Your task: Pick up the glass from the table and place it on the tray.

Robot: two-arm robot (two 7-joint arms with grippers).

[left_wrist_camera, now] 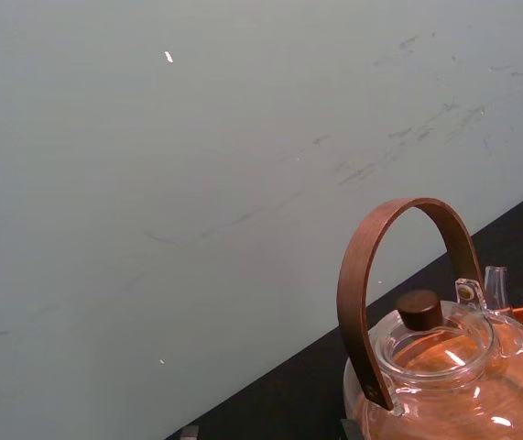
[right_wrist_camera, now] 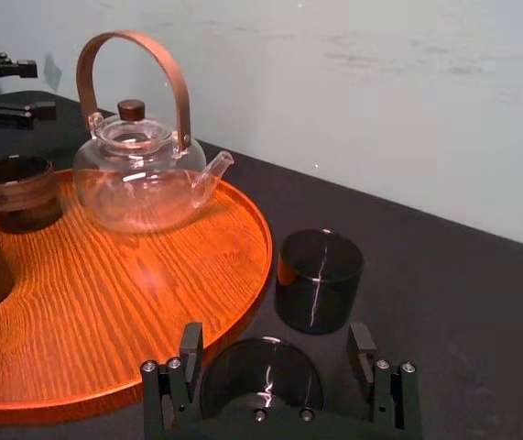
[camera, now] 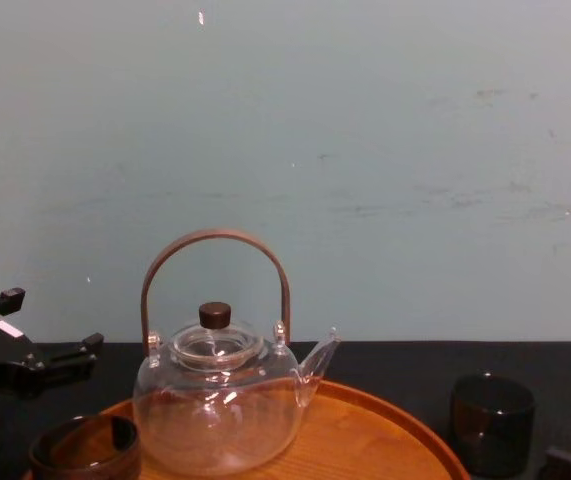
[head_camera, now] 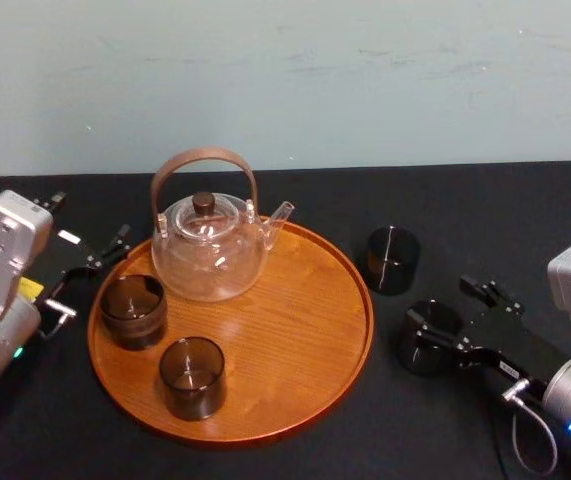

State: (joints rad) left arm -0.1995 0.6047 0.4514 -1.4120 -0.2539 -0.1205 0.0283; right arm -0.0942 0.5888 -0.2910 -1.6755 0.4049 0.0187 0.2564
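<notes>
table (head_camera: 495,210): flat matte black surface running the full width of the head view; carries the tray and two loose glasses
tray (head_camera: 300,335): large round orange-brown wooden piece with a low raised rim, lying flat on the table left of centre; holds the teapot and two glasses
teapot (head_camera: 210,255): clear glass body, arched brown handle, dark knob on the lid; stands upright on the far part of the tray, spout towards the robot's right
left tray glass (head_camera: 133,311): dark smoked tumbler, upright, on the tray near its left rim, just in front of the teapot
front tray glass (head_camera: 193,377): dark smoked tumbler, upright, on the tray's near part, close to the left tray glass but apart from it
far glass (head_camera: 392,260): dark smoked tumbler, upright on the table, just beside the tray's right rim and clear of it
near glass (right_wrist_camera: 261,380): dark smoked tumbler, upright on the table, off the tray to its right, closer to the robot than the far glass
right gripper (right_wrist_camera: 275,339): low over the table at the right; fingers (right_wrist_camera: 190,353) spread, above the near glass, which is not yet between them
left gripper (head_camera: 93,272): at the tray's left edge, beside the left tray glass; fingers apart, nothing between them
wall (camera: 365,150): pale blue-green, scuffed, behind the table
</notes>
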